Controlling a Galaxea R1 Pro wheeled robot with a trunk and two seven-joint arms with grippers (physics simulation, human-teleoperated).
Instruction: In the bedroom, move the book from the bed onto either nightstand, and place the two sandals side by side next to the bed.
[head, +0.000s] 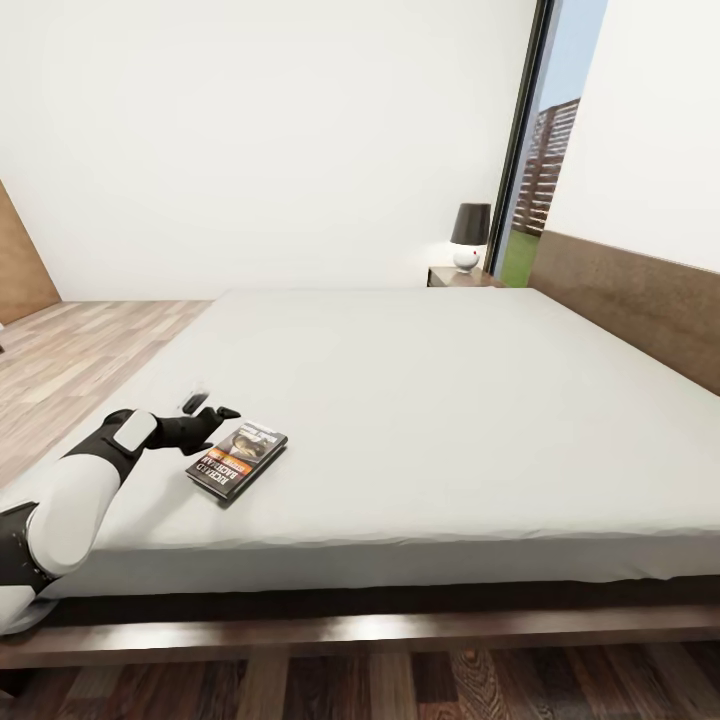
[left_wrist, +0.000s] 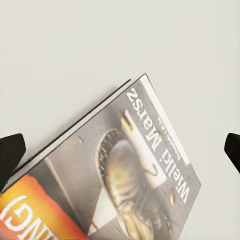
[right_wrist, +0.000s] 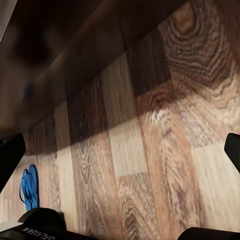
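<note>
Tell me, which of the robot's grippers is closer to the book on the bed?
Left. The left gripper hovers open right beside the book; the right gripper hangs low over the floor.

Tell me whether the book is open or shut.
Shut: the book lies flat, cover up, on the bed; the left gripper is open around it.

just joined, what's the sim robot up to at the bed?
The left gripper is reaching over the light-grey bed toward the book, which lies flat near the mattress's front edge. The fingers are spread wide with the book between them, not gripped yet. A blue sandal sits on the wood floor in the right wrist view. A nightstand with a lamp stands beyond the bed.
</note>
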